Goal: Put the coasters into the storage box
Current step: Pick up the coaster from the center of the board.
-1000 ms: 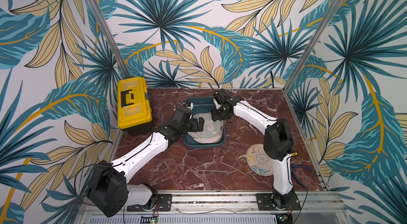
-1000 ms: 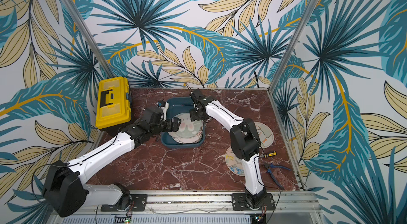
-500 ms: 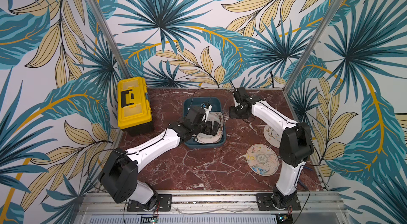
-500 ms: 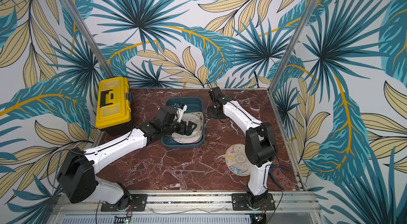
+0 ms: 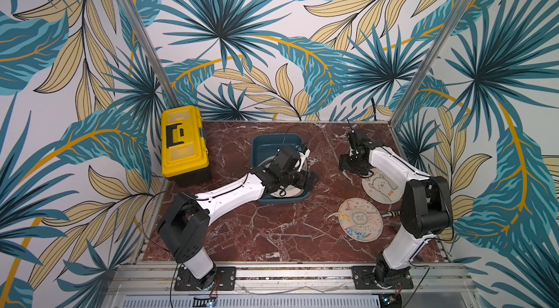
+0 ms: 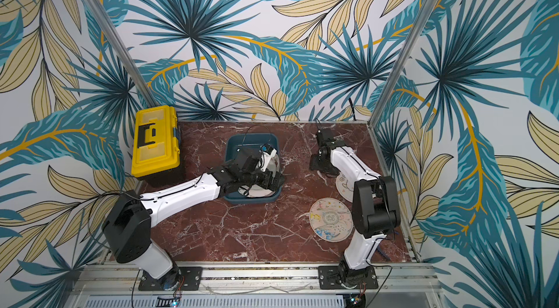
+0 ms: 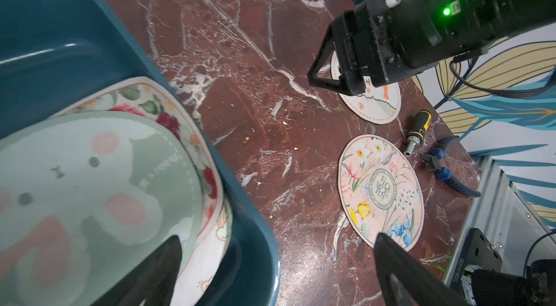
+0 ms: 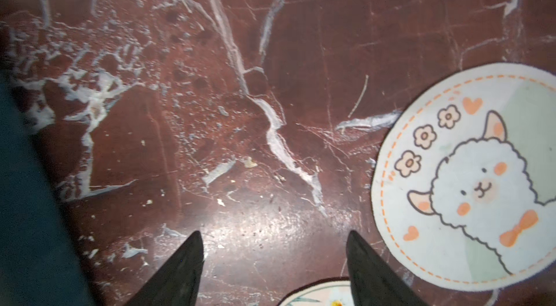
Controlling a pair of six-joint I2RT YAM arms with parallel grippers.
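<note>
Plainly, the right hand (image 8: 273,232) hung released over the bare marble worktop (image 8: 210,79), beside the alpaca coaster (image 8: 469,175) and a floral coaster (image 7: 380,190). The left hand (image 7: 276,236) gaped empty across the storage box (image 7: 255,259) rim, several coasters (image 7: 90,175) stacked inside. Thin, flat discs on slick stone might skid away instead of lifting.

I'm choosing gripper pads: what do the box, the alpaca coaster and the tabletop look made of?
Box: glossy moulded plastic, judging by its streak highlights and rounded rim. Alpaca coaster: thin, matte, printed disc with a dashed border; fabric, rubber or cork, unclear. Tabletop: polished red marble or a marble-look film, white-veined with soft glare.
</note>
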